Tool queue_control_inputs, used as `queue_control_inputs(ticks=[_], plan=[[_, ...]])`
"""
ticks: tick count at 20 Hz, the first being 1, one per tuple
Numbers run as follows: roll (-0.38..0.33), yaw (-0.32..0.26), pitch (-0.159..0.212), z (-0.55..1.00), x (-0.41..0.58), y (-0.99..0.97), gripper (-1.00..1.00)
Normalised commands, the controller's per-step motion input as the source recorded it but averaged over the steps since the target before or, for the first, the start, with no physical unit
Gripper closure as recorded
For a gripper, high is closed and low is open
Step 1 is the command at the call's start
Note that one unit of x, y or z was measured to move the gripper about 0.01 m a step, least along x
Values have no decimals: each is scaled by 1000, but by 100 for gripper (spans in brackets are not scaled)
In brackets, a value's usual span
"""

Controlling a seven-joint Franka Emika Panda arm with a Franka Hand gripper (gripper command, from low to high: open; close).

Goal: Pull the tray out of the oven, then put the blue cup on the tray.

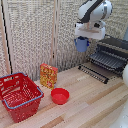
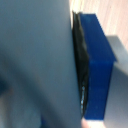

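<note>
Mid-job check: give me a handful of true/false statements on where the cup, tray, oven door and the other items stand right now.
1. The pincer holds the blue cup up in the air. True.
2. The cup sits on the tray. False: it hangs above the table, to the exterior view's left of the oven.
3. The oven door is closed. False: it lies folded down, with the tray pulled out.
4. The red bowl rests on the table. True.
5. The red basket stands beside the oven. False: it is at the far exterior-view left.
</note>
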Motion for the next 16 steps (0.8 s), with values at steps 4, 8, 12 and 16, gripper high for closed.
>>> queue_control_inputs(ticks=[4,8,12,16], plan=[[64,-40,78,352,279,-810,100],[59,-42,108,391,85,-861,100],[39,-72,126,343,0,-844,100],[12,-99,93,203,7,-824,100]])
